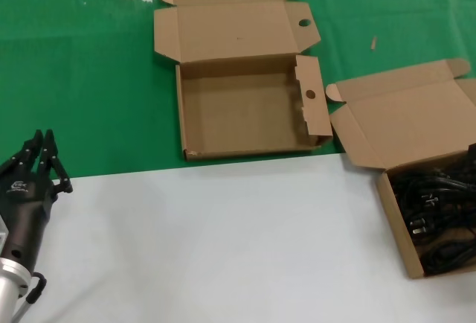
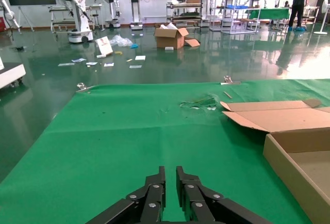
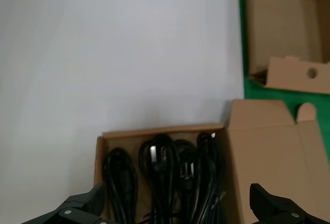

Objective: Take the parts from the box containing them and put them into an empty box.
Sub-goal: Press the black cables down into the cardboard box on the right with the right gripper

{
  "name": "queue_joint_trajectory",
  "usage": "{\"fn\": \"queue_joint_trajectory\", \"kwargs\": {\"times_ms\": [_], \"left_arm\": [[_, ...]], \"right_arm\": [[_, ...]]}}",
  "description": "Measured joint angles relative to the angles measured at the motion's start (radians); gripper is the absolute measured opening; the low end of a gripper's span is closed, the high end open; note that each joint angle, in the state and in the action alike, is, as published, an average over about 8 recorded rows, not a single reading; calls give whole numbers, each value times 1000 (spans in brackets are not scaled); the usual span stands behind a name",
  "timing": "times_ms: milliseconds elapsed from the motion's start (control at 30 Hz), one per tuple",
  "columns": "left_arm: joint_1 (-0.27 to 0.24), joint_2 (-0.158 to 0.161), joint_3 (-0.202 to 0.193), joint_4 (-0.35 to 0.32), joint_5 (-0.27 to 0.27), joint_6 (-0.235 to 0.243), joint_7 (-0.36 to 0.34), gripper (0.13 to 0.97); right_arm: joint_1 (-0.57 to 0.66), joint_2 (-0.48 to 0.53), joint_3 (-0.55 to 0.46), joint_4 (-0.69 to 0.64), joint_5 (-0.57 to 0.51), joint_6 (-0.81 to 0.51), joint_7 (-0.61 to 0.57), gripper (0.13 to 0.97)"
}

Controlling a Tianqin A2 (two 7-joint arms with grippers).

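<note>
The plain-lidded box point(image 1: 396, 211) sits at the right edge of the table, holding several black coiled cables point(image 1: 435, 208). The right wrist view looks down on these cables point(image 3: 170, 175). My right gripper point(image 3: 178, 208) hangs open above them, its fingertips point(image 3: 77, 206) wide apart over the box point(image 3: 99, 154); it is out of the head view. The empty box point(image 1: 190, 126) with round holes in its flaps lies open at the back centre, also in the right wrist view point(image 3: 278, 33) and left wrist view point(image 2: 289, 167). My left gripper point(image 1: 43, 148) is slightly open and empty at the near left.
Green cloth point(image 1: 82, 77) covers the far half of the table, white surface point(image 1: 223, 241) the near half. The plain box's lid point(image 1: 416, 118) lies open toward the back. A workshop floor with robots and cartons lies beyond the table.
</note>
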Motion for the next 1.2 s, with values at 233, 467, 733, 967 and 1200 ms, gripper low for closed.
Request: {"fn": "queue_joint_trajectory", "kwargs": {"times_ms": [233, 467, 733, 967, 1200], "left_arm": [[0, 0, 0, 0, 0, 0, 0, 182], [0, 0, 0, 0, 0, 0, 0, 146], [0, 0, 0, 0, 0, 0, 0, 140], [0, 0, 0, 0, 0, 0, 0, 140], [0, 0, 0, 0, 0, 0, 0, 140]], "right_arm": [[73, -56, -64, -91, -55, -36, -61, 930], [110, -108, -107, -172, -90, -32, -125, 904], [155, -155, -146, -263, -117, -28, -195, 805], [207, -195, -171, -356, -136, -24, -244, 649], [259, -237, -194, -441, -156, -11, -282, 492]]}}
